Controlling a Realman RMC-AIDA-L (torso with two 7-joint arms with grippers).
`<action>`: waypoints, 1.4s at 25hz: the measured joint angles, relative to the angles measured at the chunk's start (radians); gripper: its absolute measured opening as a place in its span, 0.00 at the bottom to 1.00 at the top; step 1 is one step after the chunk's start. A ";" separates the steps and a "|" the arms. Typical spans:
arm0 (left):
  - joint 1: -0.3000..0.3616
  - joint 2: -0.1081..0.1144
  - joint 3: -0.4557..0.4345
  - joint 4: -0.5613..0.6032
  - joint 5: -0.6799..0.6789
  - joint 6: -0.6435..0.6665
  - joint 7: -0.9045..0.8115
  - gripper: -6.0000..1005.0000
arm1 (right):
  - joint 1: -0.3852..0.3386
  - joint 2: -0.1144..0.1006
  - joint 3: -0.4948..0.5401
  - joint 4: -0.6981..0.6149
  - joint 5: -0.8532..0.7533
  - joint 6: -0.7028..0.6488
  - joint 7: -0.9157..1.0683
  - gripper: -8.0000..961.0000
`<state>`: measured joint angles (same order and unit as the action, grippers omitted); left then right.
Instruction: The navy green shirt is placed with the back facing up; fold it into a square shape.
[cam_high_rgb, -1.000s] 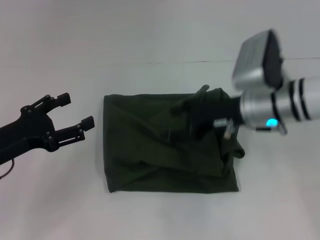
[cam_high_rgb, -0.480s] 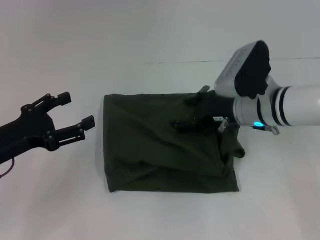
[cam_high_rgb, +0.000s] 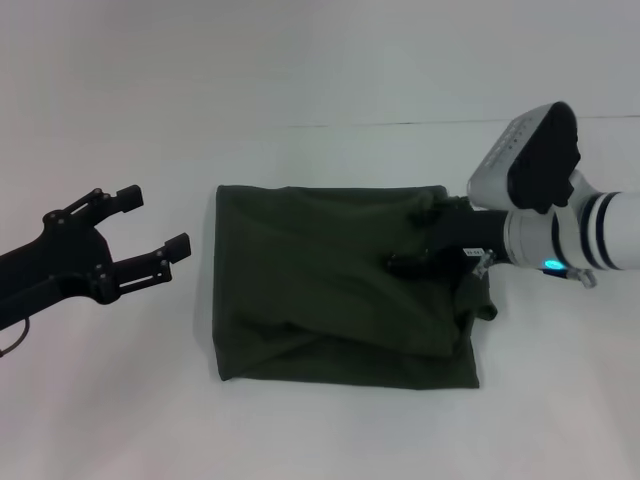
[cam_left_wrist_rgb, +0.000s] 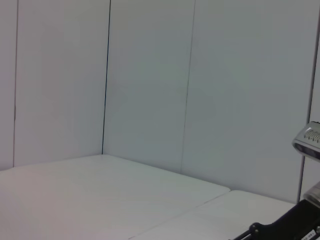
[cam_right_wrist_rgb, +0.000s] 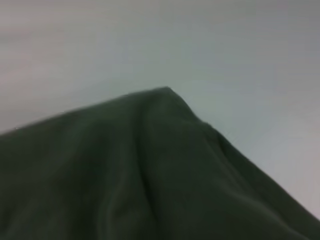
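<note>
The navy green shirt (cam_high_rgb: 320, 290) lies folded into a rough rectangle in the middle of the white table (cam_high_rgb: 330, 430), plain side up, with creases and a bunched right edge. My right gripper (cam_high_rgb: 412, 262) reaches in from the right and rests low over the shirt's right part, dark against the dark cloth. The right wrist view is filled with a close fold of the shirt (cam_right_wrist_rgb: 150, 175) over the table. My left gripper (cam_high_rgb: 152, 222) hovers open and empty to the left of the shirt, apart from it.
A table seam (cam_high_rgb: 400, 124) runs across behind the shirt. Pale wall panels (cam_left_wrist_rgb: 150, 90) and the white tabletop (cam_left_wrist_rgb: 100, 200) fill the left wrist view, with part of the right arm (cam_left_wrist_rgb: 282, 227) at its corner.
The right gripper has drawn back to the right and lower. The raised fold now lies flatter, and the shirt's left edge has shifted slightly right. The left arm has not moved.
</note>
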<state>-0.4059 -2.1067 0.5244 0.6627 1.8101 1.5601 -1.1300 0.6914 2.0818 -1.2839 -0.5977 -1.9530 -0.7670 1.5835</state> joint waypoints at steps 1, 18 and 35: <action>0.000 0.000 0.000 0.000 0.000 0.001 0.000 0.94 | -0.005 -0.001 0.007 -0.015 0.000 -0.019 0.005 0.83; -0.002 0.001 -0.008 0.002 0.000 0.017 0.000 0.94 | -0.051 0.010 0.125 0.207 0.593 -0.096 -0.572 0.83; 0.005 -0.001 -0.020 0.006 -0.007 0.050 0.000 0.94 | -0.037 0.023 0.138 0.456 0.912 -0.092 -0.913 0.84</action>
<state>-0.4006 -2.1081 0.5048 0.6685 1.8027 1.6104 -1.1295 0.6540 2.1047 -1.1460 -0.1421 -1.0406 -0.8585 0.6706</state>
